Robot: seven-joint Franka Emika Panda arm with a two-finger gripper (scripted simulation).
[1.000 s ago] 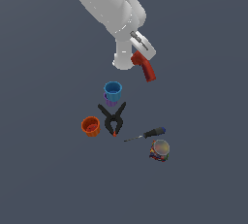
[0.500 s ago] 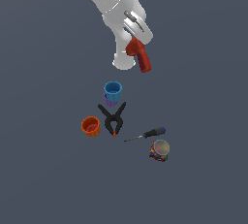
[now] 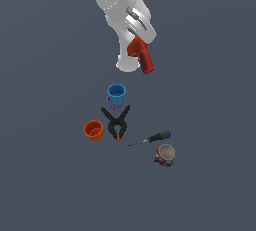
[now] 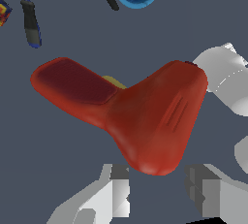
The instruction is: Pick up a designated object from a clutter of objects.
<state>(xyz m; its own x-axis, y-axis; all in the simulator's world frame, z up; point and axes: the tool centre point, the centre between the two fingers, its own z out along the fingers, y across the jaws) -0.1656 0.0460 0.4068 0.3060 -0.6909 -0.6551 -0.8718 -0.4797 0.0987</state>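
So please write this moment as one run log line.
phase: lift | jaws: shut on drill | drill: off table | blue cup, clamp: on table

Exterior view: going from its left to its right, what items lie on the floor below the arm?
Orange cup → black spring clamp → screwdriver → colourful can. The blue cup sits above the clamp in the picture, overlapping it sideways, so I leave it out. The red drill is up in the pincer, not on the floor.
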